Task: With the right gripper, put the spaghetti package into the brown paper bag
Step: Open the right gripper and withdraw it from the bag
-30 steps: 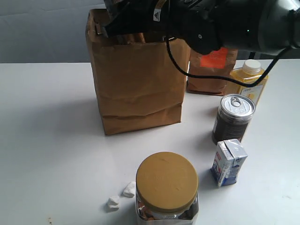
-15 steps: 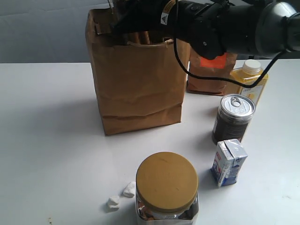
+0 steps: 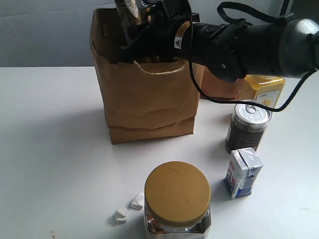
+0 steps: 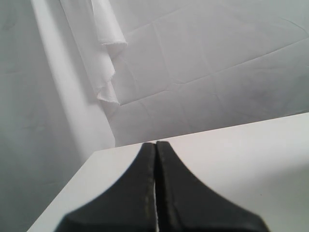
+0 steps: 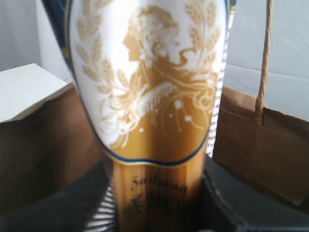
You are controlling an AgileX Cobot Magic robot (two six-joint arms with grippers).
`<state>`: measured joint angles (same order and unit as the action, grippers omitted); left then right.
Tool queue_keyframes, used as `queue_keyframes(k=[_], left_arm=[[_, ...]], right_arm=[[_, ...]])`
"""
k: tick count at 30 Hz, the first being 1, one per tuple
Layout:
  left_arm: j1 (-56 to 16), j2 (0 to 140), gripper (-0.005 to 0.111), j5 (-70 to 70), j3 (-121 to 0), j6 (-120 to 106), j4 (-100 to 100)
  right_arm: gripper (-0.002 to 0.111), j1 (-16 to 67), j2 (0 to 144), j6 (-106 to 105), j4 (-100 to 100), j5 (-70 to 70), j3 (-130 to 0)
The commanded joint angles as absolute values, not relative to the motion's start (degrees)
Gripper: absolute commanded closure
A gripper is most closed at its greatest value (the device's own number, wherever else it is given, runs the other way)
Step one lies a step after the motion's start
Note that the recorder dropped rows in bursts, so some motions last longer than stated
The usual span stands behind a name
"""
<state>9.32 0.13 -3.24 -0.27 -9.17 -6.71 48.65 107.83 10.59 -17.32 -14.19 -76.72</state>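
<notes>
Gold-emblemed spaghetti package (image 5: 149, 87) is clamped upright in the right end effector (image 5: 157, 205), probably so it can slide into the brown paper bag (image 3: 144, 99) just below.

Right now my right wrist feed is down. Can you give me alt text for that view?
The spaghetti package fills the middle of the view, its white oval emblem with a gold woman's profile facing the camera, clamped in the black right gripper. Behind it is the brown paper bag, with one twisted handle standing up.
</notes>
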Motion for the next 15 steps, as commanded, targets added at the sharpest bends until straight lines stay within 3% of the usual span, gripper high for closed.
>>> queue_keyframes(k=[1,7,15], left_arm=[[9.45,0.00,0.107,-2.86,0.00,-8.96,-6.47],[9.45,0.00,0.107,-2.86,0.00,-8.96,-6.47],[9.45,0.00,0.107,-2.86,0.00,-8.96,-6.47]], right_arm=[[0.069,48.65,104.89,10.74,-17.37,-18.79,-75.89],[0.043,48.65,104.75,10.74,-15.62,-18.66,-75.79],[0.043,48.65,104.75,10.74,-15.52,-16.04,-75.79]])
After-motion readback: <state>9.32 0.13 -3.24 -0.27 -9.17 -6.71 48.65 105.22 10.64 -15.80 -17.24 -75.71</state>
